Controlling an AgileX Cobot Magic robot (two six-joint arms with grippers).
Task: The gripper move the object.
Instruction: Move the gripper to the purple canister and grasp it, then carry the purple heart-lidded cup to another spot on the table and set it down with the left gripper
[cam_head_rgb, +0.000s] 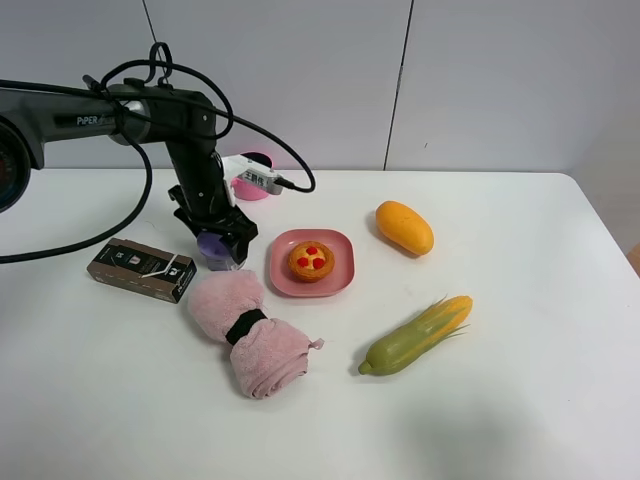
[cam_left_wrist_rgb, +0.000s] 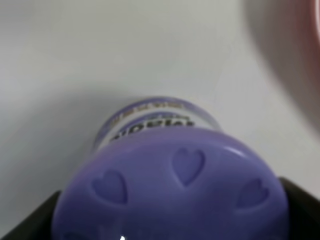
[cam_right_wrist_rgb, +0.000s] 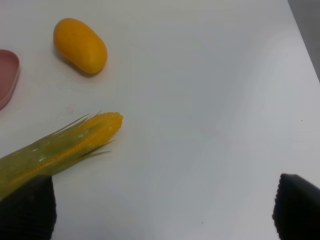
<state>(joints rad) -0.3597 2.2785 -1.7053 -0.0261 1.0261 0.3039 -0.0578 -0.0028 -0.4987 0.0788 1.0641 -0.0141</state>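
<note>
The gripper (cam_head_rgb: 224, 240) is clamping its jaws on the object (cam_left_wrist_rgb: 172, 185), down between box (cam_head_rgb: 140, 268) and plate (cam_head_rgb: 340, 286), so the grasp is looking done and the moving itself is waiting.

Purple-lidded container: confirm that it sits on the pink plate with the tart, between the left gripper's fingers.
Not quite. The purple-lidded container is not on the pink plate. The exterior high view shows it beside the plate, to its left, and only the tart sits on the plate. The rest holds: the container is between the fingers of the left gripper.
</note>
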